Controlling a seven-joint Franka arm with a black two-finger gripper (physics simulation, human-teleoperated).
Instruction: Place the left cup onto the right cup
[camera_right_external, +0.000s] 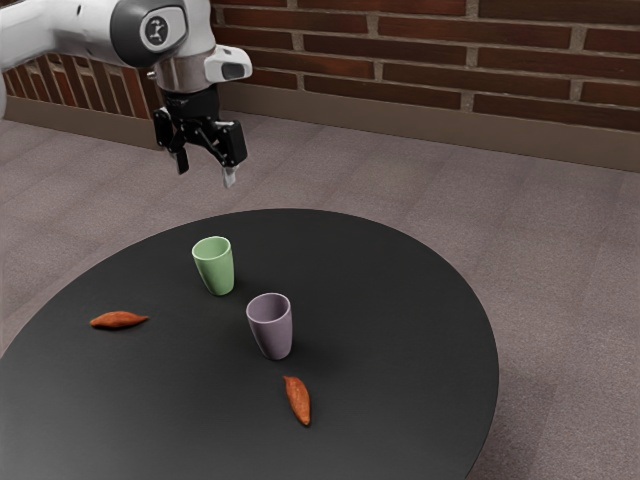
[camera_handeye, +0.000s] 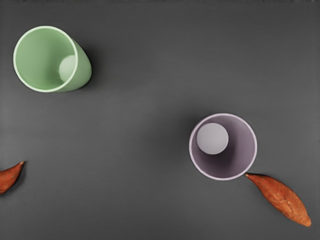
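Over the table, exterior view
gripper (camera_right_external: 206, 176): fingers spread, nothing between them; hangs high above the table's far edge, well apart from both cups
green cup (camera_right_external: 214, 265): upright on the black round table (camera_right_external: 400, 330), mouth up, toward the exterior view's left of the purple cup
purple cup (camera_right_external: 270, 325): upright, near the green cup, not touching it
sweet potato (camera_right_external: 297, 400): lies near the purple cup, on the front side
second sweet potato (camera_right_external: 119, 320): lies off toward the exterior view's left

Wrist view
green cup (camera_handeye: 50, 60): seen from above, nothing inside
purple cup (camera_handeye: 223, 146): seen from above, nothing inside, apart from the green cup
sweet potato (camera_handeye: 280, 197): tip just beside the purple cup's rim
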